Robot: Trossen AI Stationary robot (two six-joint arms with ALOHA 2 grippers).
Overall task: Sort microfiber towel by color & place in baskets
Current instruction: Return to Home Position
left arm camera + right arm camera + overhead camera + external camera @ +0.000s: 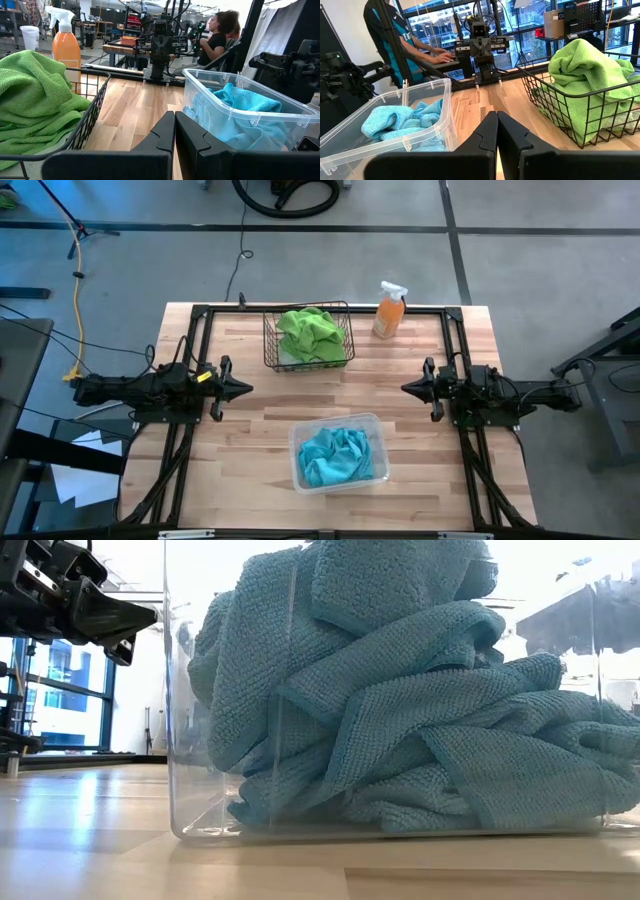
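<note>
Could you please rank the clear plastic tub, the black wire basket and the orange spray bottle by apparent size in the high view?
The clear plastic tub and black wire basket look alike, unranked.
Then orange spray bottle, smallest.

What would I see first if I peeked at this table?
Two bright piles of cloth jump out in the high view. Lime green towels are heaped in the black wire basket at the upper middle, and turquoise towels fill the clear plastic tub below it. An orange spray bottle stands just right of the wire basket. The left gripper and right gripper wait shut at either side.
</note>
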